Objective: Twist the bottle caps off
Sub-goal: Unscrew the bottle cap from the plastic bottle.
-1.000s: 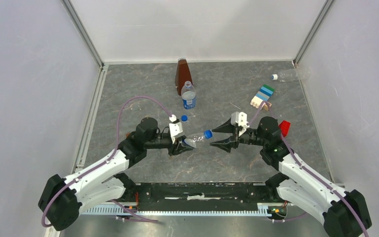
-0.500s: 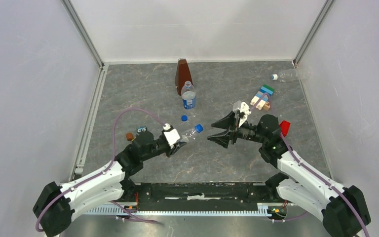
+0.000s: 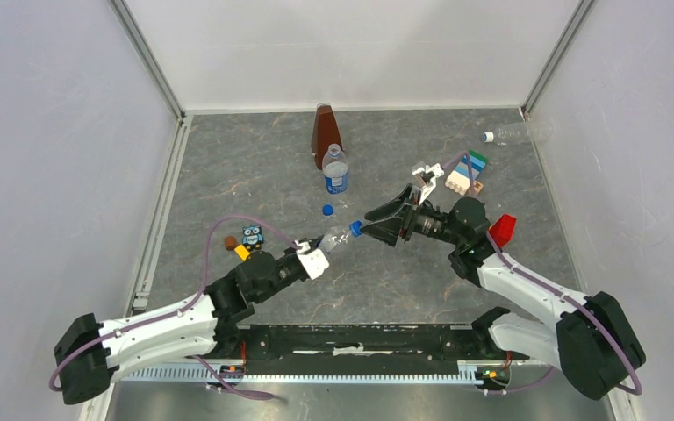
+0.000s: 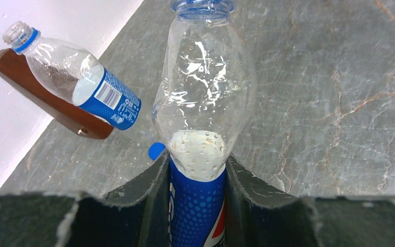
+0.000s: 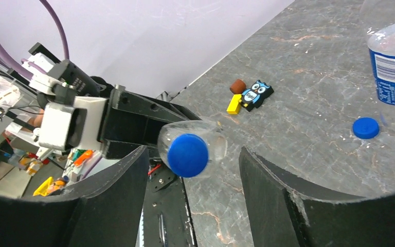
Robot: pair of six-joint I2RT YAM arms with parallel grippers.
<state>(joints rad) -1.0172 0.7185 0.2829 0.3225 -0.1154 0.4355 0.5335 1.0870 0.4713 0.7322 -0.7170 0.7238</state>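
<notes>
- Blue cap [image 5: 187, 155] sits on the bottle [image 4: 204, 103] that I hold in the air over the table [image 3: 254, 175]. It now lies between the fingertips of my right gripper [image 5: 193, 150], which stood short of it 1 second ago.
- My right jaws are apart, wider than before, with a gap on each side of the cap, so there is no grip yet.
- My left gripper [image 4: 196, 160] is clamped on the bottle's labelled body, as it was. That arm has swung back and to the left, and the neck now points up toward the right one.
- I judge the line-up done; the next move is to close on the cap and twist.
- Farther out, 1 loose blue cap [image 5: 365, 128] lies on the table near the standing bottle [image 3: 336, 171], whose neck is bare. That makes 1 of 3 finished.
- At the far right corner the 3rd bottle [image 3: 518, 133] lies on its side with its white cap [image 3: 488, 137] on.
</notes>
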